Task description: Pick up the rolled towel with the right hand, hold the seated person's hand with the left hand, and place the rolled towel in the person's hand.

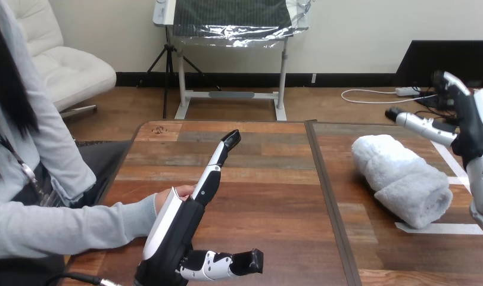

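Note:
A white rolled towel (401, 177) lies on the right part of the wooden table (274, 179). My right hand (465, 122) hovers above the towel's far right end, fingers straight and spread, holding nothing. At the lower left my left hand (188, 214) reaches forward over the table with straight fingers, thumb out to the right. The person's hand (176, 193) lies just behind my left palm, mostly hidden by it; I cannot tell whether the two touch.
The person's grey-sleeved forearm (66, 229) comes in from the left edge. A dark seam (325, 196) splits the tabletop into two panels. White tape marks (438, 228) sit beside the towel at the right.

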Motion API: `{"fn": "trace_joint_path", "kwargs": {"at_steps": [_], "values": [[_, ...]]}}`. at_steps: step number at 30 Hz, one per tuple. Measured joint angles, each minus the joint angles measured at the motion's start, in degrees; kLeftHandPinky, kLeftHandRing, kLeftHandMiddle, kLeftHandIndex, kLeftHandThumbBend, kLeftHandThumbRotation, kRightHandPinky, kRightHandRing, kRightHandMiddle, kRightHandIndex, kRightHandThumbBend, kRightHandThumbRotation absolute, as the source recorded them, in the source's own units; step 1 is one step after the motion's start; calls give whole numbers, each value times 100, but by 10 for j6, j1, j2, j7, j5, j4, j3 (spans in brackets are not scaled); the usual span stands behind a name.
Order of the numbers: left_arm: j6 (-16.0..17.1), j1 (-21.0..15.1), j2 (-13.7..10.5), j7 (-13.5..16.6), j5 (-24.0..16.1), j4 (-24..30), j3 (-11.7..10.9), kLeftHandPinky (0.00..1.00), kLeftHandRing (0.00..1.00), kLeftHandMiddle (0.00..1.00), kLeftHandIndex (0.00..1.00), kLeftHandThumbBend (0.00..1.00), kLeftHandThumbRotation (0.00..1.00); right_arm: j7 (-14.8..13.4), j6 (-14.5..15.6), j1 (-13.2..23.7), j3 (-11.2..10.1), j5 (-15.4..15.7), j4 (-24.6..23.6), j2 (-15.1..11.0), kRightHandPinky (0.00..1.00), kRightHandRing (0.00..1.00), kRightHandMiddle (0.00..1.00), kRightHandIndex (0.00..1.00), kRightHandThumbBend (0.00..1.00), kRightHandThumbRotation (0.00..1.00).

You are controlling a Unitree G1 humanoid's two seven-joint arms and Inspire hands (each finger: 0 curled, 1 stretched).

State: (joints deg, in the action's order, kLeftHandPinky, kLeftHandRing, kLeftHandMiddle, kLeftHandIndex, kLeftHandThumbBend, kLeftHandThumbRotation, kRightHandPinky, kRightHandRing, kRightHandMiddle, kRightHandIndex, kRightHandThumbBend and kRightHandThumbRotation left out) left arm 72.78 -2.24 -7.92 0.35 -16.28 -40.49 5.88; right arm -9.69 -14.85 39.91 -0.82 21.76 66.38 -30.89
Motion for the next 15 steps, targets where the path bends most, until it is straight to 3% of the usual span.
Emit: {"fn": "trace_joint_path", "kwargs": {"at_steps": [6, 15], "values": [[0, 0, 0, 0, 0, 0, 0, 100, 100, 100, 100, 100, 78, 17, 43, 25, 17, 12, 40, 0, 69, 83, 86, 92, 100, 61], [0, 0, 0, -1, 2, 6, 1, 100, 100, 100, 100, 100, 79, 37, 80, 41, 34, 14, 69, 0, 69, 82, 84, 92, 100, 62]]}}
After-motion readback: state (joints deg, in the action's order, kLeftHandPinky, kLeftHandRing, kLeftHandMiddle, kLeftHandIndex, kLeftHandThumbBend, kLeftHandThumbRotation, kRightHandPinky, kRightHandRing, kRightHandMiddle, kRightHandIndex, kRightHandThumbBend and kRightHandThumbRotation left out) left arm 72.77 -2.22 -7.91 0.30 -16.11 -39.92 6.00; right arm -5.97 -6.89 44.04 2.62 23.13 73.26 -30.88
